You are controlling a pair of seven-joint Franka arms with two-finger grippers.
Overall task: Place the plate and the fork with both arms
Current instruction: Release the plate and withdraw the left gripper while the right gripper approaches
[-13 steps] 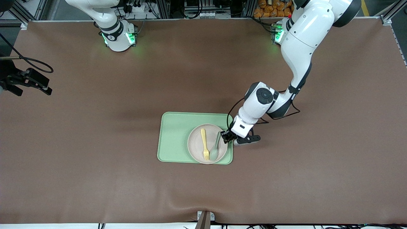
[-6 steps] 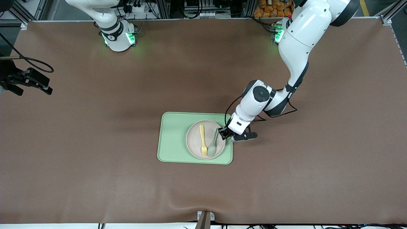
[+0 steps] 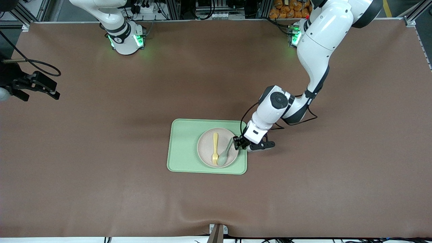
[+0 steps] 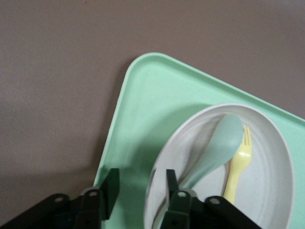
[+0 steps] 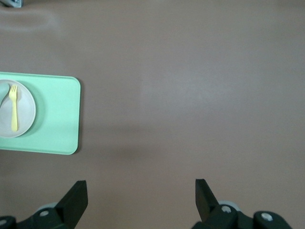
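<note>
My left gripper [image 4: 140,183], fingers parted, straddles the plate [image 3: 206,150] rim at three o'clock.
The round matte plate lies on the smooth tray [image 3: 184,145] and carries the yellow fork [image 3: 215,148]; my right gripper [image 5: 140,193] waits, spread wide, over the mat [image 3: 101,135].

This is looking like a robotics lab rather than a home. Two white jointed robot arms with black joint rings [image 3: 317,44] are standing bolted at twelve o'clock on a wide table under a brown felt-like mat [image 3: 101,152], their bases glowing green. Silver aluminium framing profiles [image 3: 37,10] and tangled black cables [image 3: 202,10] are crowding the edge at twelve o'clock.
</note>
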